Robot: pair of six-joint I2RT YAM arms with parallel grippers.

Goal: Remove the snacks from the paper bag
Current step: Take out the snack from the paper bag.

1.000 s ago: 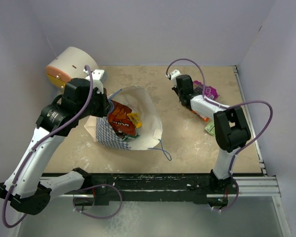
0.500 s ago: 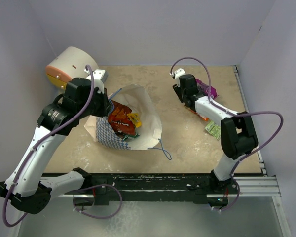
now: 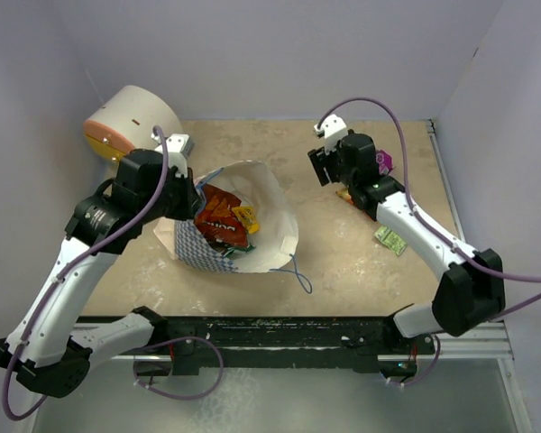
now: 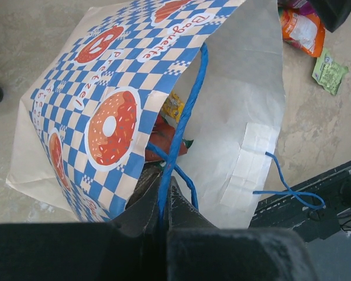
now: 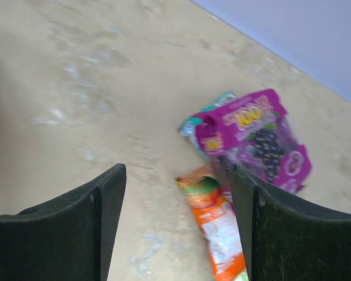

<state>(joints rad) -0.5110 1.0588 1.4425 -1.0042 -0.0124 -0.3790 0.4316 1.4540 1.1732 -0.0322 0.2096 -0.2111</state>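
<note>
Left gripper (image 4: 162,202): fingers closed on the blue cord handle (image 4: 187,111) of the paper bag (image 4: 105,117). The bag stands open on the table (image 3: 343,262), with a red snack bag (image 3: 221,216) inside. Right gripper (image 5: 176,175): fingers spread and empty, above the purple pouch (image 5: 263,140) and orange packet (image 5: 219,225), both lying on the table.

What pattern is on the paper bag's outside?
Blue-and-white checks with orange doughnut logos on the paper bag; clearest in the left wrist view.

White arms (image 3: 59,293), black joints (image 3: 142,176), purple cables (image 3: 365,100)
</note>
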